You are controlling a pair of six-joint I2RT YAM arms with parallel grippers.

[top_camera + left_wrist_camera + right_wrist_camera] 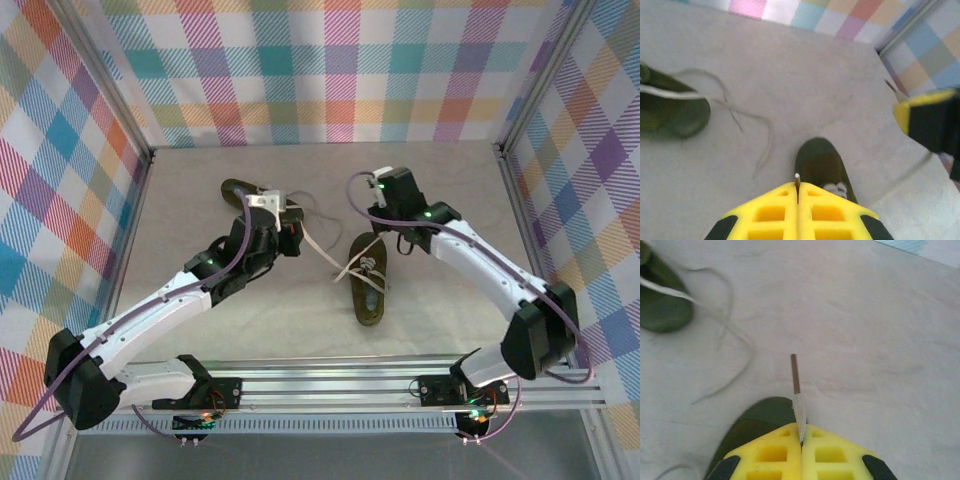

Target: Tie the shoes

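Right gripper [801, 434] tight on lace tip [795, 382]; shoe [760, 416] half-hidden

Matt, pale, faintly mottled worktop [880, 315]; dull olive shoes [367, 290] with woven cream laces [798, 412]; smooth yellow plastic fingers [770, 455] on the right hand [801, 432].

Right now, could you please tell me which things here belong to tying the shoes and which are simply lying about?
Job: near shoe, far shoe, laces, left pincer and right pincer, each shut on a lace tip.
Idle: table, checked walls.
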